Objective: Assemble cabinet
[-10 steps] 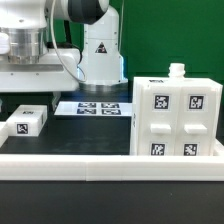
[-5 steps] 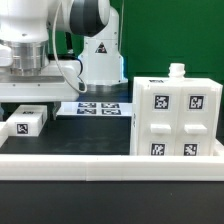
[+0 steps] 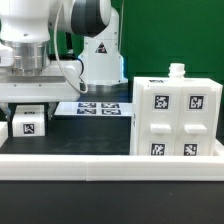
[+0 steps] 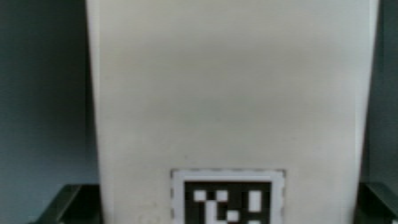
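Observation:
The cabinet's large white box [image 3: 175, 120] stands at the exterior view's right, with several black-and-white tags on its front and a small knob [image 3: 177, 70] on top. A small white block [image 3: 28, 122] with two tags is at the exterior view's left, its tags facing the camera squarely. My gripper [image 3: 28, 106] is right above it and shut on it. In the wrist view the block [image 4: 222, 90] fills the picture, tag at its near end. My gripper [image 4: 222, 205] has a dark finger at each side of the block.
The marker board [image 3: 98, 108] lies flat between the block and the box, in front of the arm's base. A long low white border rail [image 3: 110, 160] runs along the front. A green wall stands behind.
The arm came lower over the small block. The block has turned from lying askew to facing the camera squarely. The large box has not moved.

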Controlling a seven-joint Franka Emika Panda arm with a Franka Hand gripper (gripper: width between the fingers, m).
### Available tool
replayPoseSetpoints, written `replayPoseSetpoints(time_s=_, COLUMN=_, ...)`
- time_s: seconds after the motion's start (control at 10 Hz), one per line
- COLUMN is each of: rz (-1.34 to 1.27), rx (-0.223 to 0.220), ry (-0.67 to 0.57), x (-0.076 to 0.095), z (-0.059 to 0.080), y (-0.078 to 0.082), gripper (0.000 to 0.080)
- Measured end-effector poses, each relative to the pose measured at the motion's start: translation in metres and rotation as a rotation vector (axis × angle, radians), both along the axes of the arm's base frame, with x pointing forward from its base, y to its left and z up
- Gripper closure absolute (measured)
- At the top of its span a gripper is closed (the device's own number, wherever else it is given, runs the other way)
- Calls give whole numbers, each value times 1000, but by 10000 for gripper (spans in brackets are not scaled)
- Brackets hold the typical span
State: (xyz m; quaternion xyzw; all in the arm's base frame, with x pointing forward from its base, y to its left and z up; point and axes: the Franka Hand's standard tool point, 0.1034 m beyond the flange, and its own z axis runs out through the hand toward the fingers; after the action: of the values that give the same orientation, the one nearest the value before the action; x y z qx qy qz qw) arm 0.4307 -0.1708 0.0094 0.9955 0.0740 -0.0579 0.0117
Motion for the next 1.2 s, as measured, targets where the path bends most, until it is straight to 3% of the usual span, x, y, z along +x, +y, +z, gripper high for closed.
replayPoseSetpoints(time_s=0.4, rz=3, rx=3, ry=4, x=1, z=3, y=2, gripper=239)
replayPoseSetpoints(time_s=0.9, rz=32, rx=53, ry=-31, x=28, z=95, y=42, gripper=236)
replayPoseSetpoints(time_s=1.2, rz=-54, rx=60, ry=-36, x=49, z=139, y=90, gripper=236)
